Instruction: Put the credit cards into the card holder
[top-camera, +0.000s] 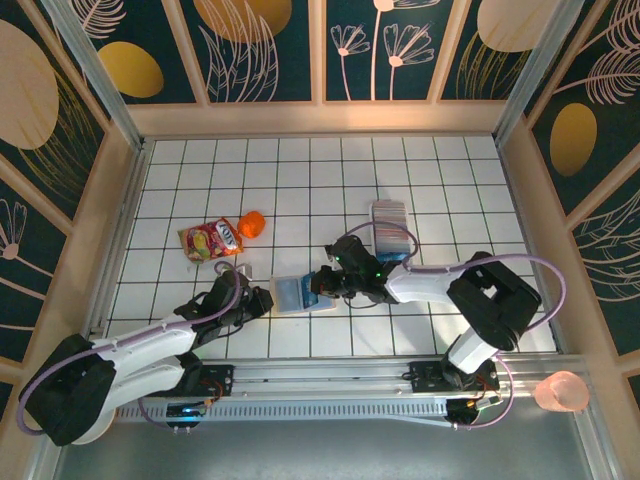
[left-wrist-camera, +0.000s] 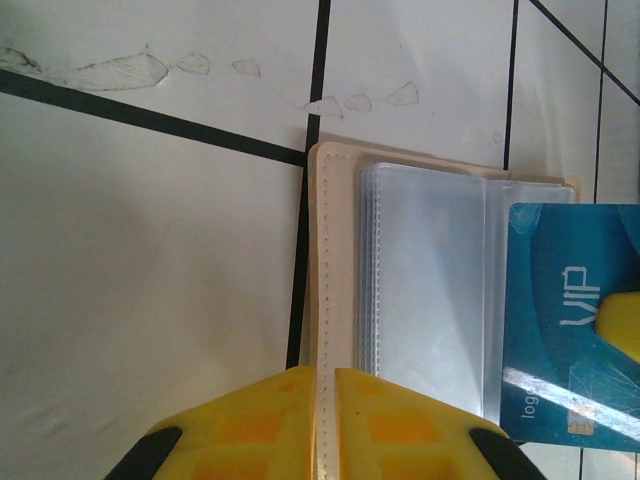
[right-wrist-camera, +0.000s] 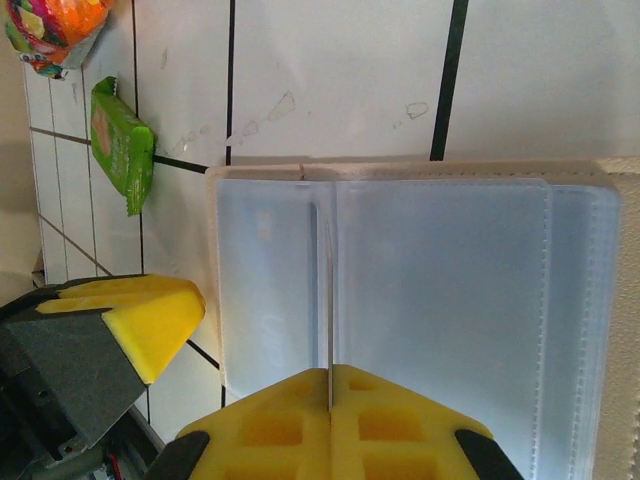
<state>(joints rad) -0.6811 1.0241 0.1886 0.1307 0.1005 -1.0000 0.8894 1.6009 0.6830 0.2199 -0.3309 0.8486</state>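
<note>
The card holder (top-camera: 290, 292) lies open on the white tiles, its clear sleeves (left-wrist-camera: 420, 280) facing up inside a beige cover. My left gripper (left-wrist-camera: 327, 372) is slightly open over the holder's beige stitched edge (left-wrist-camera: 325, 250), at its left side in the top view. My right gripper (right-wrist-camera: 330, 372) is shut on a blue credit card (left-wrist-camera: 565, 330) marked VIP, which I see edge-on over the card holder (right-wrist-camera: 440, 280) in the right wrist view. That card's end overlaps the holder's right part. More credit cards (top-camera: 391, 228) lie overlapping in a row behind the right arm.
A colourful snack packet (top-camera: 211, 240) and an orange object (top-camera: 251, 224) lie to the back left. A green packet (right-wrist-camera: 125, 145) rests near the holder. Wooden walls ring the tiled floor, and a pink cup (top-camera: 562, 391) stands outside at the front right.
</note>
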